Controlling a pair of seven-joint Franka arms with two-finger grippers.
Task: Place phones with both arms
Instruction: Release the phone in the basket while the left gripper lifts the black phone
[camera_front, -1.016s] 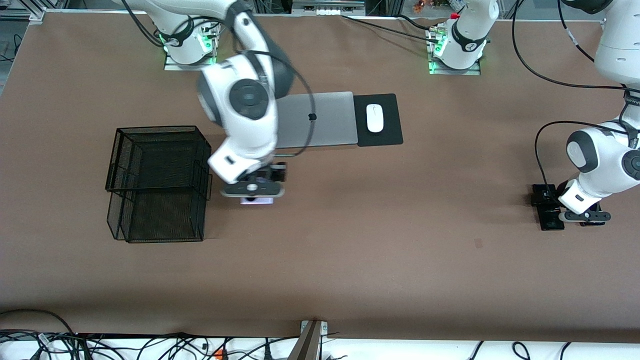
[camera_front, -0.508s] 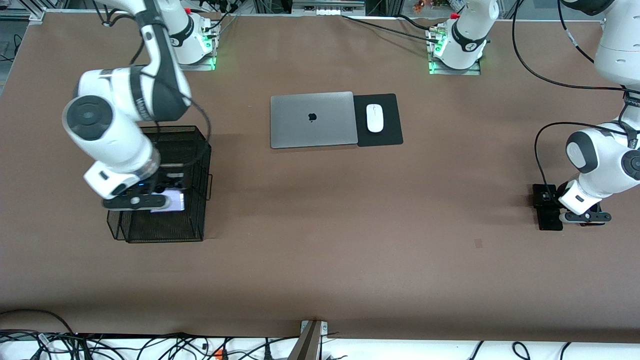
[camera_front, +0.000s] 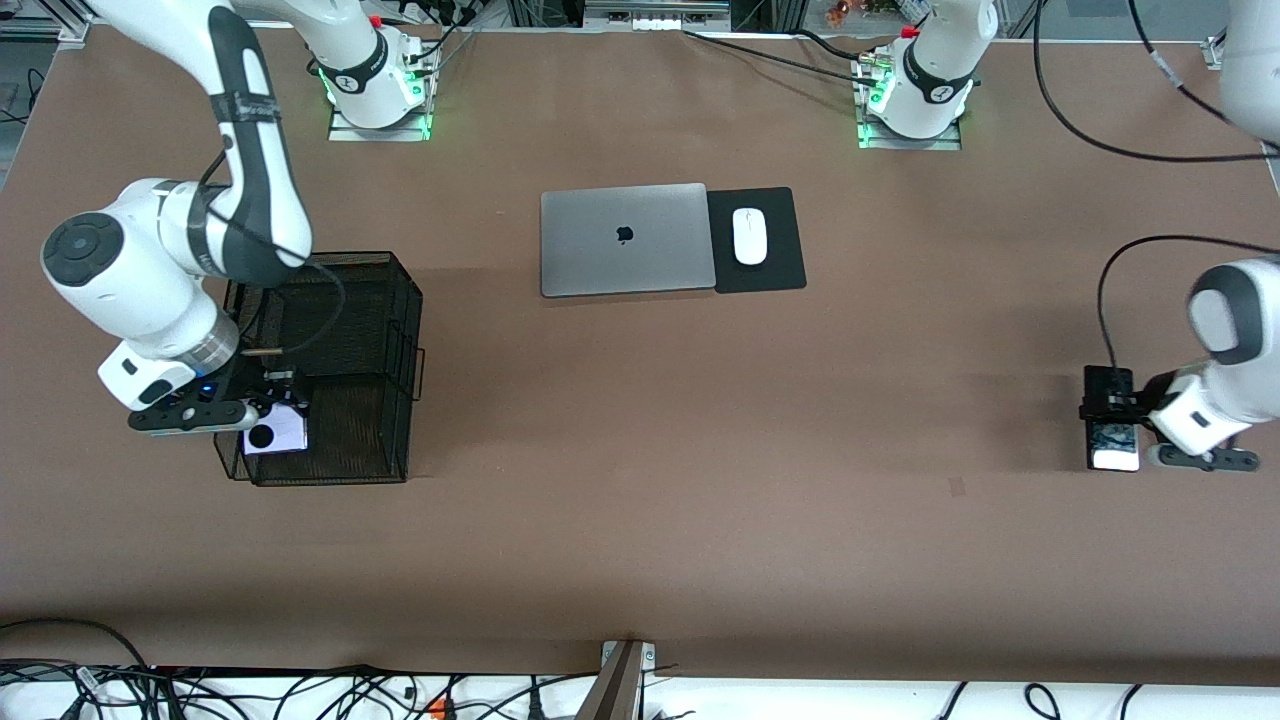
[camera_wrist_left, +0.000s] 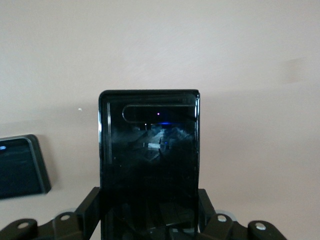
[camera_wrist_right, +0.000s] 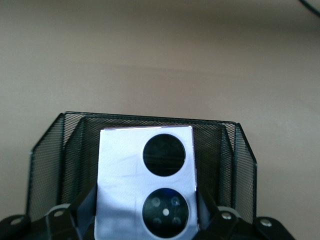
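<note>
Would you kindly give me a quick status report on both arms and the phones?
Right gripper shut on lilac-white phone, over mesh basket. Left gripper shut on long black phone. Small black phone lies beside. Nothing obstructing.

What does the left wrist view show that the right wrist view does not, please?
Only the left wrist view: the long black phone gripped upright in the left claw, and a small black phone lying on the table beside it. Only the right wrist view: the lilac-white phone with two black circles held in the right claw over the black mesh organizer. Both share the brown tabletop and a claw shut on a phone.
</note>
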